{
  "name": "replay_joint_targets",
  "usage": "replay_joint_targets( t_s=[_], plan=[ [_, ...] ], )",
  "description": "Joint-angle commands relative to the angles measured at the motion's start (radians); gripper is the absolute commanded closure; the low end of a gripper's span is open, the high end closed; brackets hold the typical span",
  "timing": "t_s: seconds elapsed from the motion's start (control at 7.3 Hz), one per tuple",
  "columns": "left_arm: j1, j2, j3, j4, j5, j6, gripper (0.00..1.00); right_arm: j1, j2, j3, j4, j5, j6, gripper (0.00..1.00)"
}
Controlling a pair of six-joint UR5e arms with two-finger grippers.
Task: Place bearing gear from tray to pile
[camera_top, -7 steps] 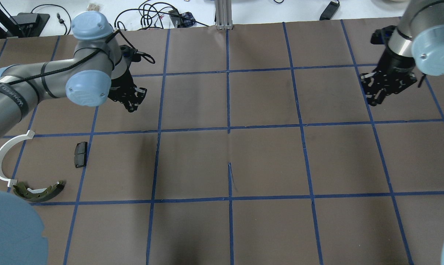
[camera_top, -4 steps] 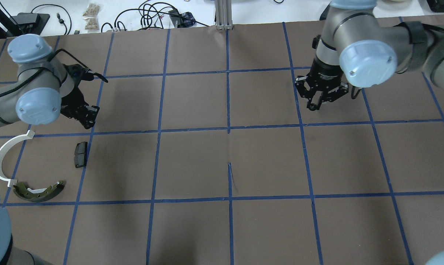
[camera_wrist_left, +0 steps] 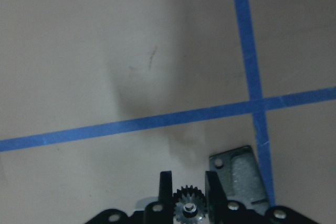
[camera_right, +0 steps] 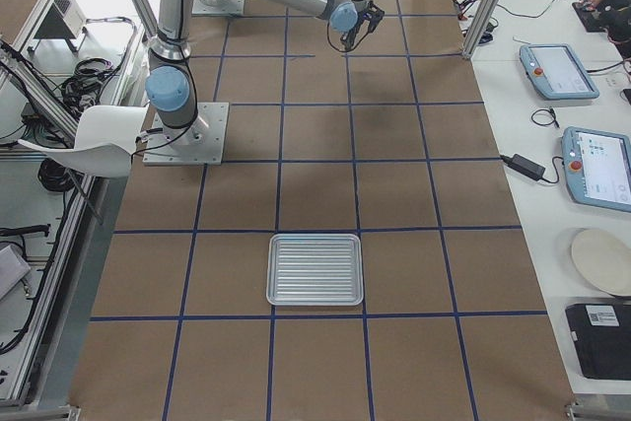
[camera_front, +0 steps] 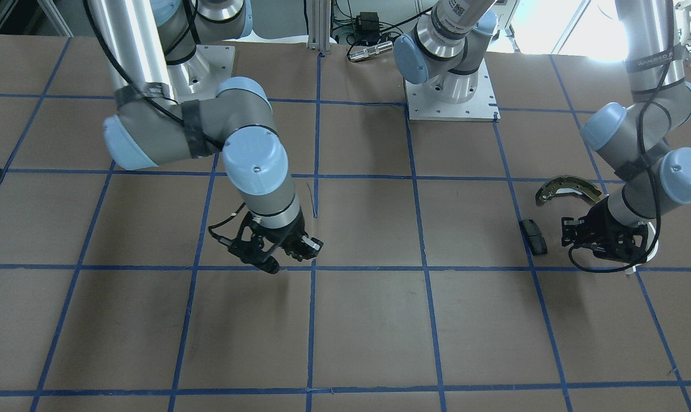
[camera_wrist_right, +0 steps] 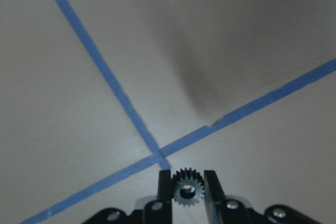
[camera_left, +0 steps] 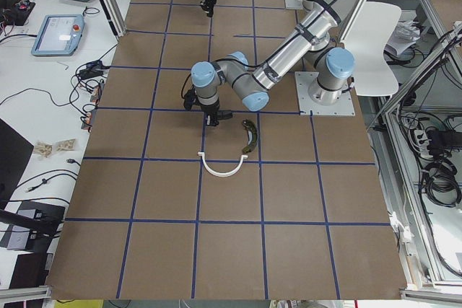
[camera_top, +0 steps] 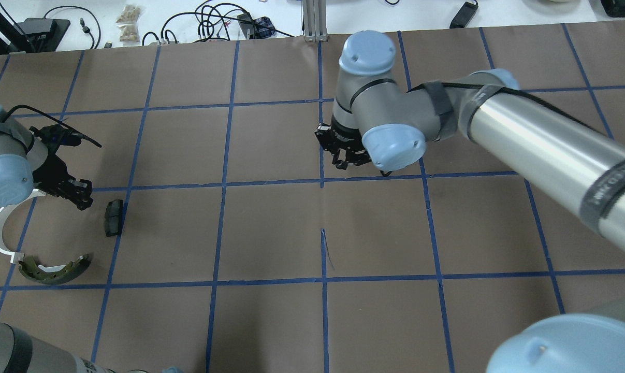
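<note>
My left gripper [camera_top: 83,200] is shut on a small dark toothed bearing gear [camera_wrist_left: 186,206] and hovers just beside the black pad [camera_top: 113,217] of the pile. The pad also shows in the left wrist view [camera_wrist_left: 239,178]. The pile holds the olive brake shoe [camera_top: 53,269] and the white plastic arc [camera_top: 0,235] too. My right gripper [camera_top: 343,161] is shut on a second bearing gear [camera_wrist_right: 187,188] above a tape crossing near the table's middle. The silvery ridged tray [camera_right: 315,268] lies at the table's right end and looks bare.
Blue tape lines divide the brown table into squares. Cables, a tablet and small items lie on the white bench [camera_top: 214,18] beyond the far edge. The arm bases [camera_front: 451,94] stand at the robot's side of the table.
My left gripper has moved left and nearer, down to the pile beside the black pad. My right arm has swung far left, from the table's right to its middle.
</note>
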Motion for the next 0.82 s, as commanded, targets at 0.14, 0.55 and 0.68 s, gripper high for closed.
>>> replay_joint_targets(
  t_s=[0.14, 0.55, 0.68],
  plan=[
    [0.010, 0.031, -0.015, 0.018, -0.057, 0.021, 0.09, 0.062, 0.092, -0.006, -0.151, 0.030, 0.148, 0.01],
    [-0.090, 0.097, 0.031, -0.081, -0.163, -0.097, 0.00, -0.048, -0.050, -0.003, 0.083, -0.098, -0.263, 0.00],
    [-0.209, 0.108, 0.066, -0.097, -0.141, -0.167, 0.00, -0.126, -0.156, 0.000, 0.176, -0.097, -0.370, 0.00]
  ],
)
